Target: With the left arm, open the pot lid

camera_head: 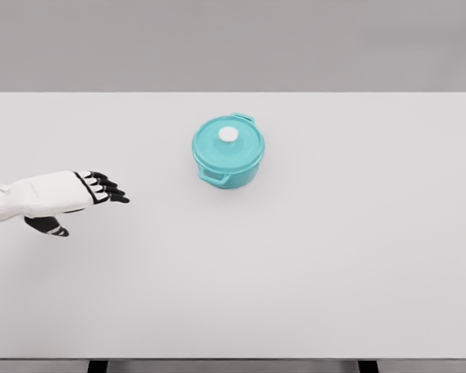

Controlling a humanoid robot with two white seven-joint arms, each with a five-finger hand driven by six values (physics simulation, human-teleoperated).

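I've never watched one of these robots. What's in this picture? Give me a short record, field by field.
surface: white table
pot: teal, two side handles, past the table's middle
lid: teal, on the pot, closed
knob: white, centre of lid
left hand: at the left edge, fingers relaxed, holding nothing, well apart from the pot
right arm: not in view
task state: lid not yet lifted

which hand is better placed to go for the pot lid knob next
Left. The left hand is over the table with fingers open, pointing towards the teal pot, whose lid is on, white knob clear. The right arm is not in view.
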